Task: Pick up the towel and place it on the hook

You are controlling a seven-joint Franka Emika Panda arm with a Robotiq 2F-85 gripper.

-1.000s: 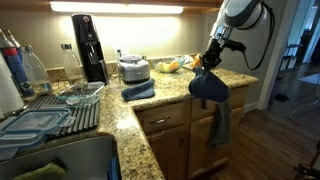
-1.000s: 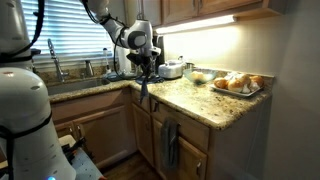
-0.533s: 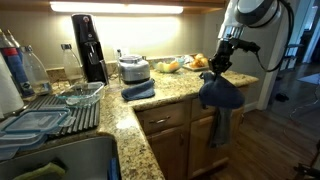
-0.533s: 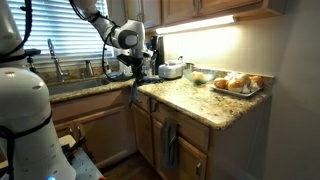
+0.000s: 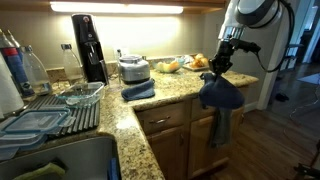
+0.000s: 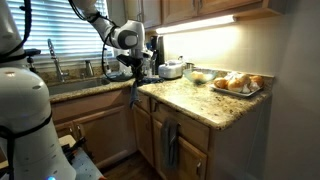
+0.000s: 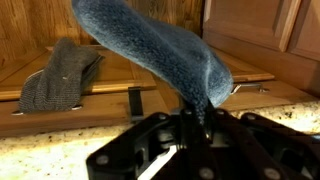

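**Claw** (image 5: pixel 214 68): black, two-fingered, pointing down. It is clamped on the top fold of the blue towel. In the wrist view the fold is pinched between the fingers (image 7: pixel 172 132).

**Blue towel** (image 5: pixel 220 95): one bunched piece hanging straight beneath the claw. It is off the counter, just past the counter's edge. In the wrist view (image 7: pixel 150 48) it fills the middle of the frame.

**Grey cloth** (image 5: pixel 220 128): hangs on the wooden cabinet front, lower than the claw and under the blue towel's bottom edge. Whether the two touch cannot be told.

**Granite counter** (image 5: pixel 170 100): beside and slightly below the claw.

**Folded blue cloth** (image 5: pixel 138 90): flat on the counter, well apart from the claw, with a white appliance (image 5: pixel 131 68) just behind it.

**Tray of bread** (image 6: pixel 238 84): on the counter, well apart from the claw.
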